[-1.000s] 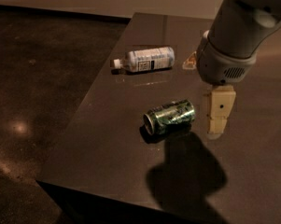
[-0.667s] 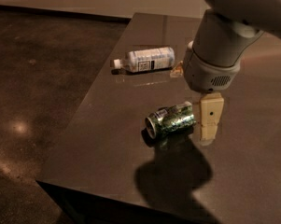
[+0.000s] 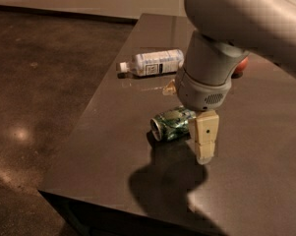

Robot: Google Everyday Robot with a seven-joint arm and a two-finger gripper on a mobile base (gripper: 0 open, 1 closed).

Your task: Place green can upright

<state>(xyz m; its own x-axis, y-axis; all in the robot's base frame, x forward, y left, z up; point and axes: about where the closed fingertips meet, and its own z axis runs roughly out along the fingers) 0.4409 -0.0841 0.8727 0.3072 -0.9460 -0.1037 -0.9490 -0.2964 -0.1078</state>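
Observation:
The green can [image 3: 170,124] lies on its side on the dark table [image 3: 108,132], its silver end facing the left front. My gripper [image 3: 187,113] hangs over the can's right end, open. The near finger [image 3: 205,137] stands just to the front right of the can, and the tip of the far finger [image 3: 169,88] shows behind it. The can's right end is hidden under the gripper's grey wrist. The can is not gripped.
A clear plastic bottle with a white label [image 3: 151,63] lies on its side behind the can. A bit of a red object [image 3: 241,66] shows behind the arm. The table's left edge and front edge are near the can; the floor lies beyond.
My gripper has moved left and down over the can, so its fingers now stand on either side of the can's right end. The can and bottle have not moved.

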